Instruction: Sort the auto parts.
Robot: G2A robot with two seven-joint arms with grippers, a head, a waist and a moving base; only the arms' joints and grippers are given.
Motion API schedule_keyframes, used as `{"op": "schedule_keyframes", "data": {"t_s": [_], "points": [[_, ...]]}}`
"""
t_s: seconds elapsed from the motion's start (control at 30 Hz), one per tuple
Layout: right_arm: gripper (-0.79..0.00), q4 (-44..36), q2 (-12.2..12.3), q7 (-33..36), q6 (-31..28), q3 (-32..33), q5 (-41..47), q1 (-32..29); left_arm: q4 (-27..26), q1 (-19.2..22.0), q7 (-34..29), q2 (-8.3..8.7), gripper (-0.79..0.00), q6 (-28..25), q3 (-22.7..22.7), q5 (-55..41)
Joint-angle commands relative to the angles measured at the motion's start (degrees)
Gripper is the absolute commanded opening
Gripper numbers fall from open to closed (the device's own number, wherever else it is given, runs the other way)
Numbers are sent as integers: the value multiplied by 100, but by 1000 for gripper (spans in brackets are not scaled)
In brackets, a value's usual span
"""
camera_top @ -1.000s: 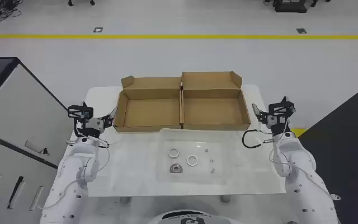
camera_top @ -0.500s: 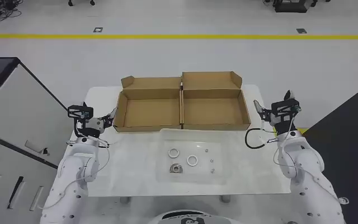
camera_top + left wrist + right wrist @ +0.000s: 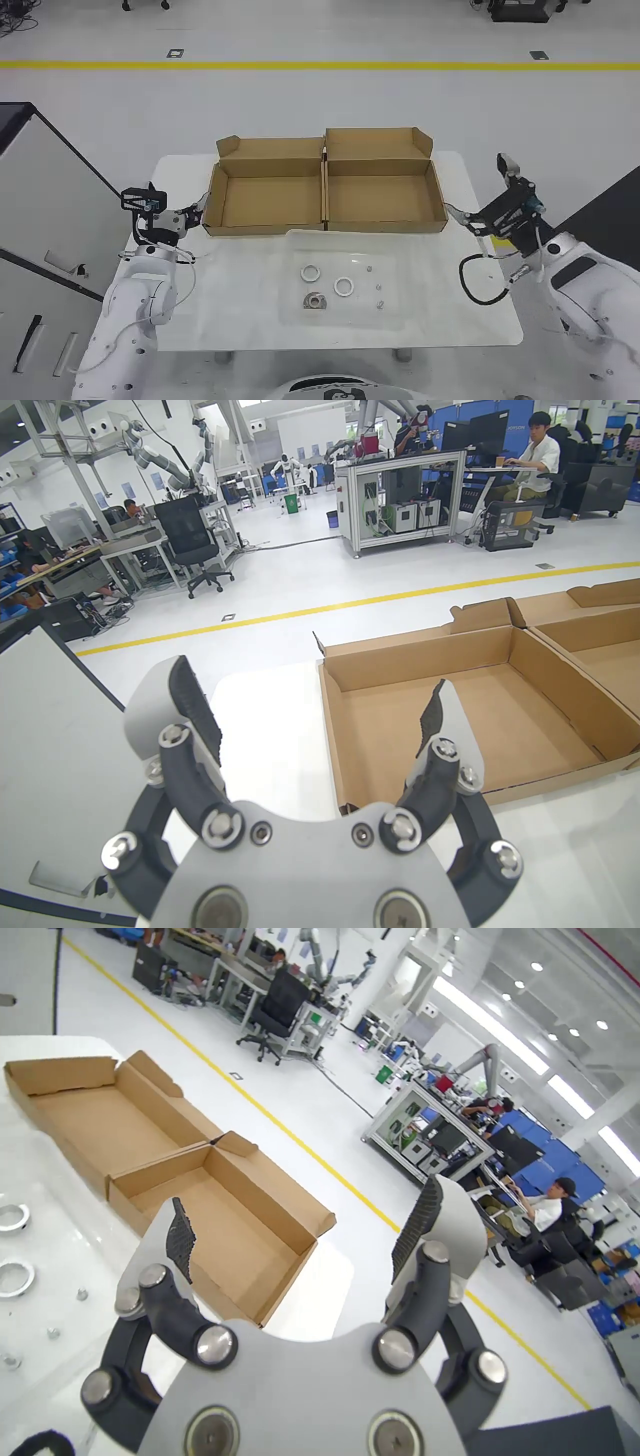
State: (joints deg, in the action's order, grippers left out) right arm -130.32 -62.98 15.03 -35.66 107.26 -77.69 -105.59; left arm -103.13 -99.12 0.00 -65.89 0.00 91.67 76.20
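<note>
Spanning the far edge of the bench (image 3: 450,310) sit two empty boxes (image 3: 265,200); rings (image 3: 311,271), a grey fitting (image 3: 316,300) and screws (image 3: 380,288) lie near the front edge. Both the left claw (image 3: 312,690) and right claw (image 3: 305,1203) hang wide, empty, at the side edges. Sorting seems unstarted; next calls for reaching a ring.

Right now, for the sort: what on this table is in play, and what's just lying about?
In play: left ring, right ring, grey metal part, small fasteners, clear tray under them, left cardboard box, right cardboard box (both empty), left hand, right hand (both open).

Lying about: white panel beside the table, yellow floor line.
</note>
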Motion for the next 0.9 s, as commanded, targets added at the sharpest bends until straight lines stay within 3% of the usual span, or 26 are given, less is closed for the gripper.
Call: {"op": "schedule_keyframes", "data": {"t_s": [0.0,0.23,0.4,0.53,0.87], "points": [[0,-80,32,326,-367,54,122,90,0,0,0,0,0,0,0,0],[0,-139,176,1564,-1559,-168,654,689,0,0,0,0,0,0,0,0],[0,-131,285,2467,-2077,-568,1092,1247,0,0,0,0,0,0,0,0],[0,-97,361,3160,-2182,-1022,1473,1709,0,0,0,0,0,0,0,0],[0,145,764,4072,-1288,-2511,2022,2432,0,0,0,0,0,0,0,0]]}}
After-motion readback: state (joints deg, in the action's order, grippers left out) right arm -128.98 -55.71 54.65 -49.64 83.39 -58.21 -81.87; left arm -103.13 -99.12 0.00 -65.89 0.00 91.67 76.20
